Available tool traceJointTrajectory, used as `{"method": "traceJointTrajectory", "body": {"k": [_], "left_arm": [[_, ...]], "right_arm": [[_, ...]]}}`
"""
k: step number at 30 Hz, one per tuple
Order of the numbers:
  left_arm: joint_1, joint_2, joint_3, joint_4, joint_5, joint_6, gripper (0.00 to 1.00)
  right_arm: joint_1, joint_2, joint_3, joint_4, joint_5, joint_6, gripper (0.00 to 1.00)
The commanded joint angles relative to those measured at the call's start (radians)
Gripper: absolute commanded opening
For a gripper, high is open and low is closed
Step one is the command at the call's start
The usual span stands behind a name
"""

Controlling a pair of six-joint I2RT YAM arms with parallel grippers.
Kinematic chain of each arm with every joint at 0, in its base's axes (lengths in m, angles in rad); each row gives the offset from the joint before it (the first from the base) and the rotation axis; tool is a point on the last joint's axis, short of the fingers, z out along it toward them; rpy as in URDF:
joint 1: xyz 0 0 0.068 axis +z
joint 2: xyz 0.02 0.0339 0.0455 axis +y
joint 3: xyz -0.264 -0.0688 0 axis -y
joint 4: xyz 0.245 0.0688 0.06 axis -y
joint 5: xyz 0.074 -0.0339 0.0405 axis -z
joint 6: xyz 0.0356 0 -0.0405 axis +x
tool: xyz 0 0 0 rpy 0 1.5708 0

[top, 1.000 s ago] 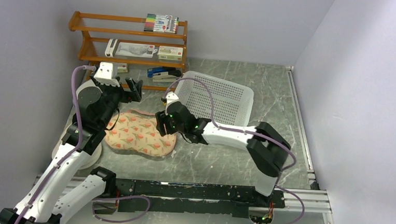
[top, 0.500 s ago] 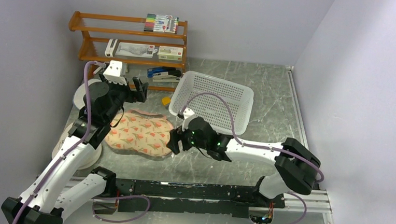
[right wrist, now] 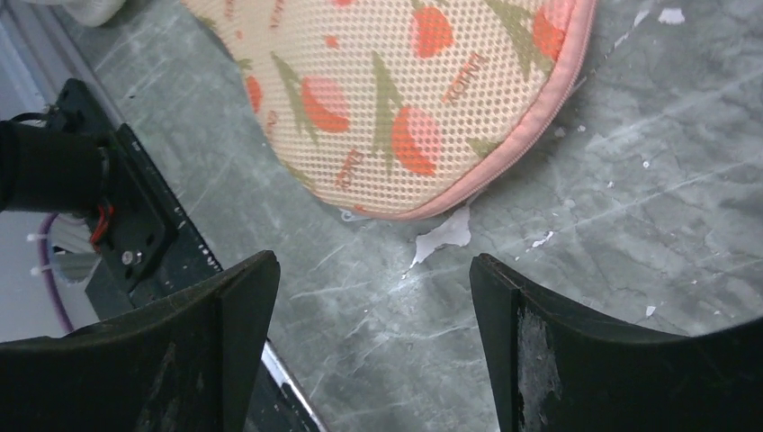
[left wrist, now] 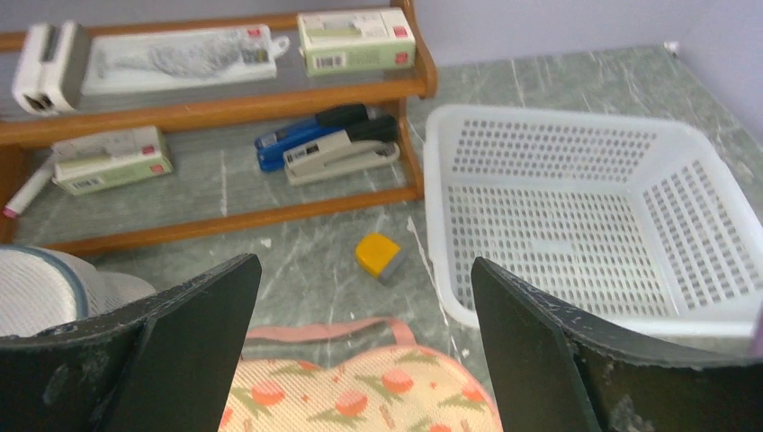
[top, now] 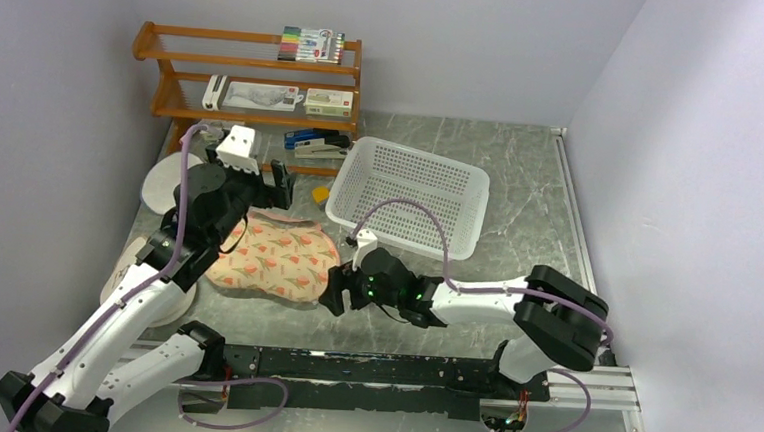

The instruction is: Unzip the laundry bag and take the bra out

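The laundry bag (top: 273, 258) is a flat floral cream-peach case with pink zip edging, lying closed on the table left of centre. It also shows in the left wrist view (left wrist: 360, 387) and the right wrist view (right wrist: 405, 99). My left gripper (top: 267, 181) is open and empty, raised above the bag's far edge and its pink loop (left wrist: 342, 330). My right gripper (top: 334, 295) is open and empty, low over the table just beyond the bag's near right edge, next to a small pale tab (right wrist: 443, 236). The bra is hidden.
A white perforated basket (top: 414, 193) stands right of the bag. A wooden shelf (top: 256, 78) with staplers and boxes is at the back left. A small yellow block (left wrist: 378, 255) lies between shelf and basket. White round mesh items (top: 165, 178) sit at the left. The black base rail (top: 369, 370) runs along the near edge.
My right gripper has moved from over the bag's right lobe down toward the near edge, off the bag. My left gripper has shifted right and forward above the bag's far edge. The bag has shifted slightly.
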Motion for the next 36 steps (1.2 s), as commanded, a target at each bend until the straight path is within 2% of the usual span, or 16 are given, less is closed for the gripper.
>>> {"method": "traceJointTrajectory", "body": {"k": [1,6,9,12,17,25,29,33,36], "left_arm": [[-0.01,0.001,0.041,-0.158,0.112,-0.077,0.99],[-0.01,-0.089,-0.018,-0.293,0.265,-0.166,0.99],[-0.013,-0.174,-0.087,-0.304,0.24,-0.191,0.99],[-0.016,-0.233,-0.083,-0.305,0.218,-0.18,0.99],[-0.015,-0.244,-0.099,-0.271,0.258,-0.179,0.99],[-0.015,-0.238,-0.091,-0.276,0.271,-0.166,0.99],[-0.015,-0.244,-0.095,-0.274,0.293,-0.164,0.99],[-0.015,-0.259,-0.102,-0.268,0.305,-0.163,0.99],[-0.015,-0.264,-0.107,-0.261,0.308,-0.161,0.99]], "right_arm": [[-0.001,0.071,0.022,0.044,0.038,0.095,0.79],[-0.003,0.124,0.02,0.087,0.07,0.172,0.79],[-0.001,0.154,0.028,0.101,0.103,0.217,0.78],[-0.001,0.17,0.015,0.15,0.12,0.265,0.77],[-0.003,0.203,0.001,0.253,0.102,0.315,0.62],[-0.001,0.268,0.005,0.381,0.061,0.388,0.5],[-0.005,0.286,0.012,0.387,0.07,0.437,0.38],[-0.007,0.306,0.008,0.416,0.077,0.463,0.34],[-0.027,0.315,0.005,0.432,0.049,0.478,0.2]]}}
